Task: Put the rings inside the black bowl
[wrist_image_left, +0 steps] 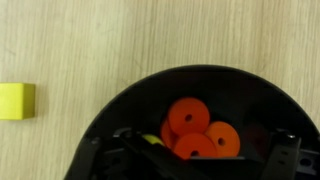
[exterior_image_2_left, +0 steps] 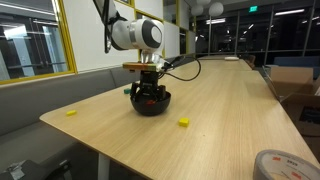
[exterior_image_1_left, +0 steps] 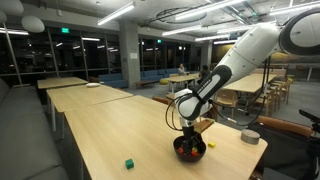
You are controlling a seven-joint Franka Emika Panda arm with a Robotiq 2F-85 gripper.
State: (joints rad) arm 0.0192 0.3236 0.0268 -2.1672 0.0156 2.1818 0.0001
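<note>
Wrist view looks straight down on the pale wood-grain table [wrist_image_left: 90, 40], which is long and rectangular in both exterior views. In an exterior view the white Franka arm [exterior_image_1_left: 250, 50] bends down from the upper right to the dark Robotiq gripper [exterior_image_1_left: 189, 143], which hangs directly over the small round black bowl [wrist_image_left: 120, 110]. The jaws stand spread wide, one at each lower corner of the wrist view, gripping nothing. A roll of grey tape sits on the table, apart from the bowl. Four flat orange-red rings [wrist_image_left: 188, 115] lie inside the bowl, touching one another, with a sliver of a yellow piece [wrist_image_left: 150, 140] just beside them. A small yellow block [wrist_image_left: 16, 100] rests on the table outside the bowl, apart from its rim
</note>
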